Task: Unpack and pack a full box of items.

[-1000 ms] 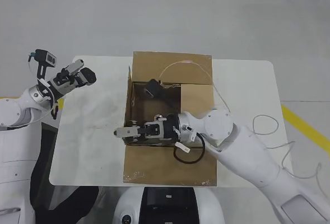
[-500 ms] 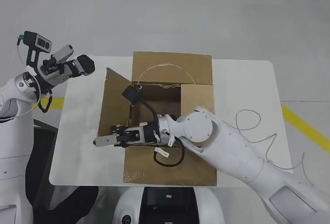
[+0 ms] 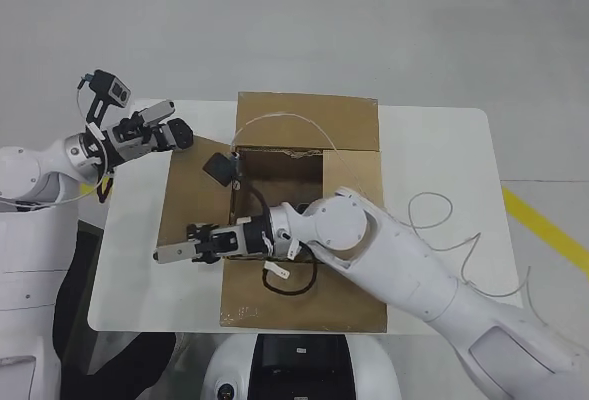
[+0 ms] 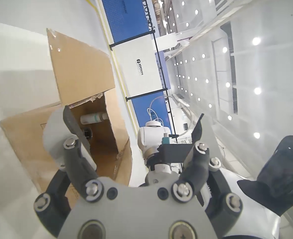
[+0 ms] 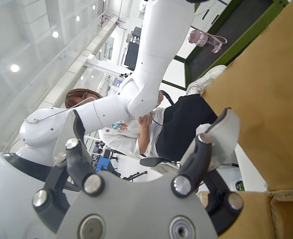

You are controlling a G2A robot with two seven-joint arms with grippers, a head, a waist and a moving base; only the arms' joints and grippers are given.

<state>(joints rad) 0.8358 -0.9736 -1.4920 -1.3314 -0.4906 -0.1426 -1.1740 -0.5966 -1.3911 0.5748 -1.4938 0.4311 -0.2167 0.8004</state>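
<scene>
Now spread right gripper (image 3: 162, 255) sits at flap (image 3: 199, 200) edge.

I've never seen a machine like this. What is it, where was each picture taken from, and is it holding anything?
It is a robot with two arms, each ending in a two-fingered gripper. The wide picture looks down from a camera above the arms onto a white table, where an opened cardboard box stands. The other two pictures come from small cameras on the wrists, so each shows its own gripper up close. The left gripper is beside the box, open and empty. Its camera looks into the box, where a small white bottle lies. The right arm lies across the box, and the right gripper is over the folded-out side flap. It is also open and holds nothing.
</scene>
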